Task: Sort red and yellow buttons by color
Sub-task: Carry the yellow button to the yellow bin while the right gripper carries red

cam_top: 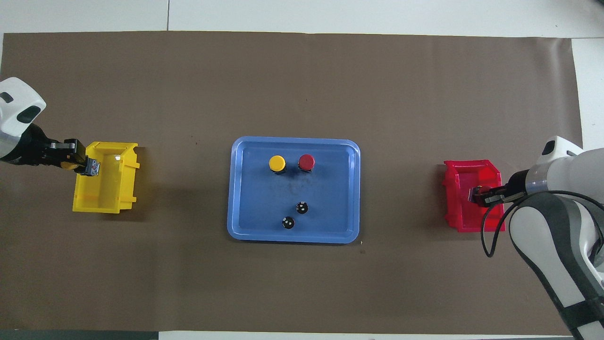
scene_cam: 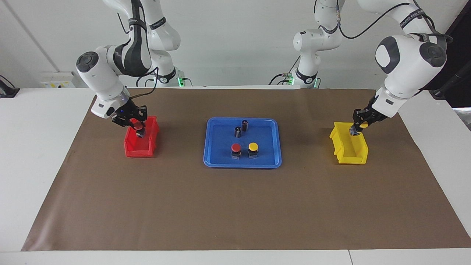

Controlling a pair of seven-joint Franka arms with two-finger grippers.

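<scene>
— Left gripper (scene_cam: 357, 127)?
— Clamped on a yellow button (scene_cam: 363, 125) over the yellow bin (scene_cam: 346, 151).
— Right gripper (scene_cam: 137, 125)?
— Held a red button (scene_cam: 138, 125) over the red bin (scene_cam: 140, 150); four buttons (scene_cam: 244, 148) sat in the blue tray (scene_cam: 220, 162)

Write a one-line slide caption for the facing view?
Right gripper holds a red button over the red bin; left gripper holds a yellow button over the yellow bin.

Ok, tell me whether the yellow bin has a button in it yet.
Not yet: the yellow bin shows only bare floor; left gripper holds a yellow button over it.
</scene>
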